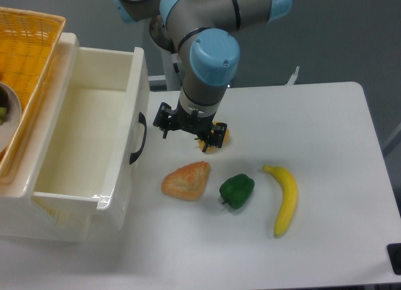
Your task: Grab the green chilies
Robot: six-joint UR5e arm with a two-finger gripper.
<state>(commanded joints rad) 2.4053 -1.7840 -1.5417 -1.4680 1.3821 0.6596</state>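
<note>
**Green chilies lie on the table, claw hangs farther back**

At the far left edge a woven yellow basket (28,46) sits tilted over the corner of a white open drawer (81,146), and a grey-rimmed bowl (7,118) shows only in part inside it. The drawer is a deep white box with a black handle (139,138) on its right side, and its inside shows bare white walls.

Right of the drawer, on the white table (326,127), lies an orange-brown pastry-like toy (187,180), roughly triangular, with its point toward the far right. Above it in the scene, farther back, the arm (207,58) comes down from the top with its grey tube and blue caps, and the black claw (191,128) hangs well above the table surface. Its fingers are spread apart, so I can tell that it is open. Just at its right side a small yellow-orange thing (220,137) peeks out (mostly hidden by the claw, so its shape is unclear).

The green chilies (237,190), a glossy dark-green lumpy toy, rest on the table just right of the pastry toy, nearer than the claw and apart from it. Nothing touches them.

Farther right lies a yellow banana (285,201), curved, running from far to near, close to the green chilies but not touching.
</note>
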